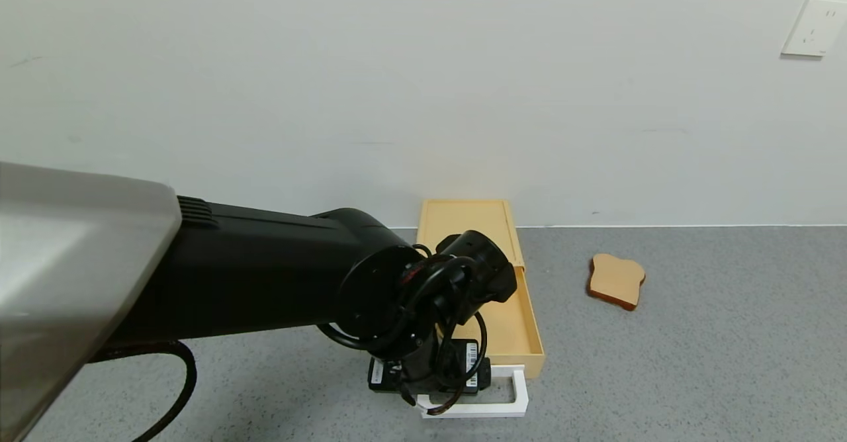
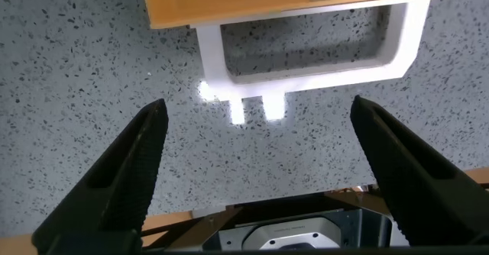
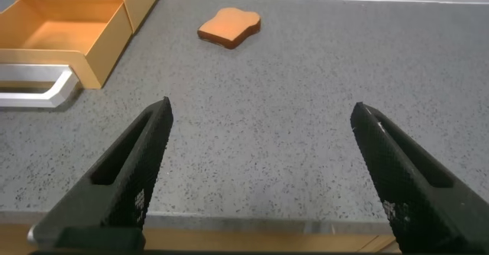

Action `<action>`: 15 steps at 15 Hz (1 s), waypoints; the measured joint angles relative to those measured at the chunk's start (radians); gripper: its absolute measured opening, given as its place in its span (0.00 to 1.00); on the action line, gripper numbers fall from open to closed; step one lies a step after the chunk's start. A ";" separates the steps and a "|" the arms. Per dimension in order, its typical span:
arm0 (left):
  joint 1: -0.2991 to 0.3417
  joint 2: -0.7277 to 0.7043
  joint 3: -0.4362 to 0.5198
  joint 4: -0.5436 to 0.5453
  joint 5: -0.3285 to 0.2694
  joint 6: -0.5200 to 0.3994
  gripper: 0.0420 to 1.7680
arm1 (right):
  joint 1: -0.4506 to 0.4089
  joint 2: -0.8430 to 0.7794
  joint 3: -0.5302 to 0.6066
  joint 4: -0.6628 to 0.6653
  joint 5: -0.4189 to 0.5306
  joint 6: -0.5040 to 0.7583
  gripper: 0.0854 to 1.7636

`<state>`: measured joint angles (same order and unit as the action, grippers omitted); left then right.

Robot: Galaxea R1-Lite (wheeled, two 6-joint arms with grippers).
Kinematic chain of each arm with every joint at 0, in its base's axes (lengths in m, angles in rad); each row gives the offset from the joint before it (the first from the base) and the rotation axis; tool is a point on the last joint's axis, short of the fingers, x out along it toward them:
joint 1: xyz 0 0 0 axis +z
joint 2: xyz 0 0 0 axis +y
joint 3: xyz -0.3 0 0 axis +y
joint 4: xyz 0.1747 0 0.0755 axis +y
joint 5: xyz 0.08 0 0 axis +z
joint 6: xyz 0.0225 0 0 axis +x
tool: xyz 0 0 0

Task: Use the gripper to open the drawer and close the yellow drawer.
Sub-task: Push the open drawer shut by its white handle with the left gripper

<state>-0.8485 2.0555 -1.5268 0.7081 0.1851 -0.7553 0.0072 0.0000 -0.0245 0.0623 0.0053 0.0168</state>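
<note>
The pale-yellow drawer (image 1: 513, 326) stands pulled out of its flat yellow box (image 1: 465, 225), with its white loop handle (image 1: 513, 399) toward me. My left gripper (image 1: 431, 389) hangs over the left end of that handle. In the left wrist view it is open (image 2: 258, 106) and empty. The handle (image 2: 306, 70) lies just beyond its fingertips (image 2: 126, 171), not between them. My right gripper (image 3: 261, 106) is open and empty well above the table, to the right of the drawer (image 3: 65, 33). It is out of the head view.
A tan toast slice (image 1: 616, 281) lies on the grey speckled table right of the drawer, also in the right wrist view (image 3: 229, 27). A white wall stands right behind the box. A wall socket (image 1: 812, 27) is at the upper right.
</note>
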 joint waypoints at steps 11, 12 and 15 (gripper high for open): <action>0.026 0.093 -0.006 -0.031 0.010 -0.002 0.97 | -0.001 0.000 0.000 0.000 0.000 0.001 0.97; 0.028 0.100 -0.006 -0.039 0.010 -0.004 0.97 | -0.001 0.000 0.000 0.000 0.000 0.001 0.97; 0.036 0.122 -0.008 -0.070 0.012 -0.015 0.97 | -0.001 0.000 0.000 0.000 -0.001 0.001 0.97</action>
<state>-0.8126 2.1779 -1.5347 0.6383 0.1972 -0.7700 0.0066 0.0000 -0.0245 0.0623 0.0047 0.0181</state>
